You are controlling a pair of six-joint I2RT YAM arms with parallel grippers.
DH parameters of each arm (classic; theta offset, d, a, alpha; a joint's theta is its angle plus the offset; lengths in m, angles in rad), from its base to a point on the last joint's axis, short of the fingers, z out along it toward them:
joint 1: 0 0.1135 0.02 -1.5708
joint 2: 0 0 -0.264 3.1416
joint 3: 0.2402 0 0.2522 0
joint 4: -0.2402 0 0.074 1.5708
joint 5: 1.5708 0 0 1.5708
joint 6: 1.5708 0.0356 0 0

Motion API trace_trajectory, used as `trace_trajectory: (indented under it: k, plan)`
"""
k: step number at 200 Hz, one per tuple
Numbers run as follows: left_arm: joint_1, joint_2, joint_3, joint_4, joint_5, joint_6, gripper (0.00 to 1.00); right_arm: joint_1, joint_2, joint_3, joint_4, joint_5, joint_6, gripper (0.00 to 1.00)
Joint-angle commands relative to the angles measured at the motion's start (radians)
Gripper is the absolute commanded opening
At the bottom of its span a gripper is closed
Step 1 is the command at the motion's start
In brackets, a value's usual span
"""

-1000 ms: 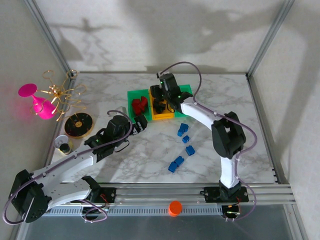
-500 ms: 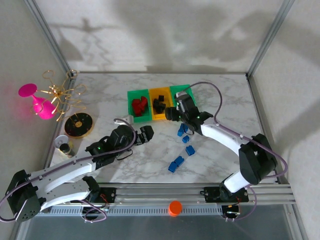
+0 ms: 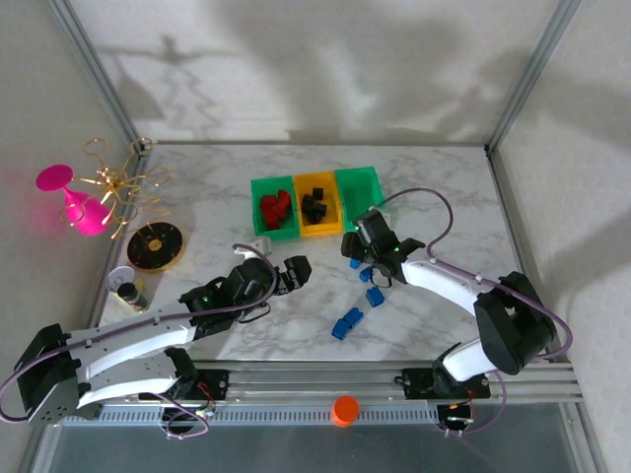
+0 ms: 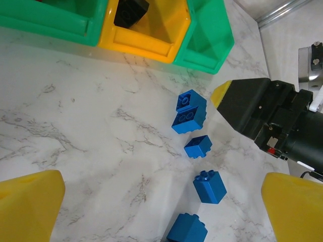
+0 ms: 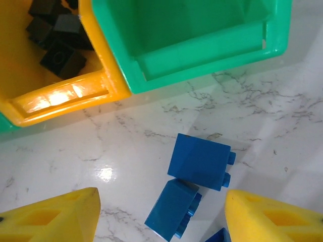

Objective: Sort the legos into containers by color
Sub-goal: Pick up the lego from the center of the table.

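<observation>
Presently, I am hovering my right gripper [image 5: 159, 214], jaws wide apart, over two touching blue bricks [image 5: 199, 161] on the tabletop [image 5: 126, 151] beside the empty green bin [image 5: 202, 55]; centring on one looks advisable.

No legible text, label, brand mark, number or sign found on any surface in the three camera views.

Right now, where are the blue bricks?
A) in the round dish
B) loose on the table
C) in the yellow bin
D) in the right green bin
B: the blue bricks lie on the table, the right green bin is bare, and the yellow bin has black bricks.
</observation>
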Motion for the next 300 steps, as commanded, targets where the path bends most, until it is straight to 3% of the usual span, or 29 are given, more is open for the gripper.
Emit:
trace_trajectory:
  k: [1,35,135,233,300]
  plan:
    - [-0.021,0.013,-0.004,0.029,-0.044,-0.026,1.0,0.021,0.05,0.016,0.001,0.064,0.095,0.65]
    - [-0.032,0.021,-0.001,0.023,-0.053,-0.029,1.0,0.083,0.112,0.046,-0.014,0.141,0.13,0.64]
    - [-0.035,0.032,0.009,-0.001,-0.066,-0.019,1.0,0.101,0.218,0.09,-0.026,0.222,0.117,0.45]
    - [-0.035,0.029,0.02,-0.014,-0.073,-0.014,1.0,0.102,0.188,0.097,-0.025,0.228,0.077,0.27]
    - [-0.031,0.029,0.07,-0.02,-0.066,0.029,1.0,0.085,0.098,0.147,-0.062,0.249,-0.003,0.24]
